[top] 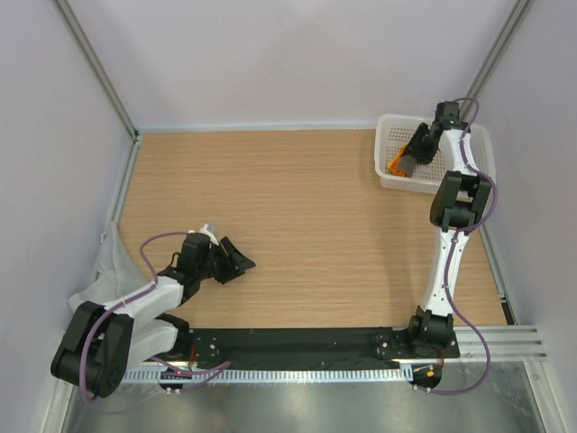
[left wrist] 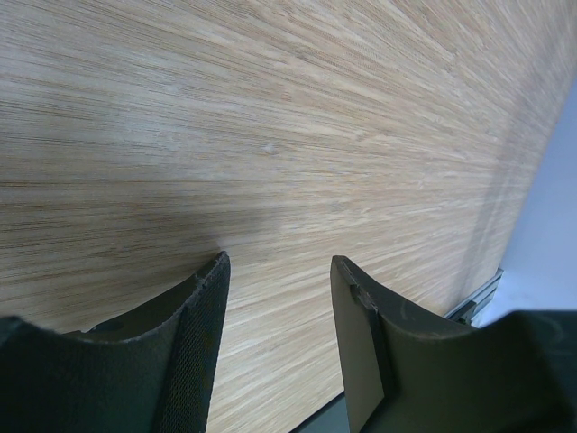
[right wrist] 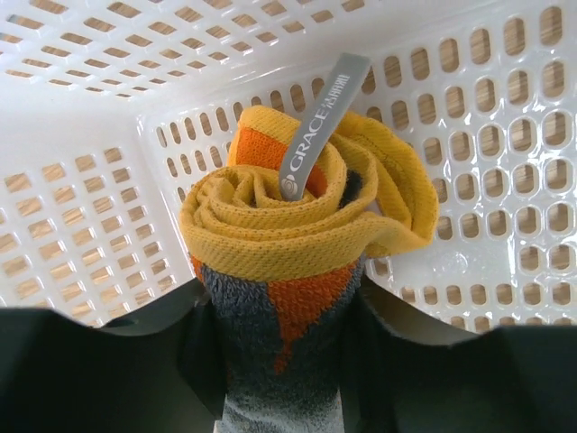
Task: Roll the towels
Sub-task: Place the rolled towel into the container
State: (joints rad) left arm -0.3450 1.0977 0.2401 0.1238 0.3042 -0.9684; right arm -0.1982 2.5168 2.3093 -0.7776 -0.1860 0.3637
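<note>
Your table (top: 315, 225) is mostly bare wood. The grey towel (top: 110, 266) lies crumpled at its left edge, partly under your left arm (top: 153, 293), so it looks not yet rolled. The jaws of that arm stand open just over bare wood and hold nothing (probably ready for this towel). The white basket (top: 388, 135) sits at the far right corner, and your right arm (top: 449, 244) reaches into it. Its jaws are closed on the orange towel (right wrist: 270, 225), already rolled in a tight spiral. I think the squeeze keeps the roll from opening while it is put down. A small grey tag (right wrist: 317, 117) sticks out from the spiral's centre.
</note>
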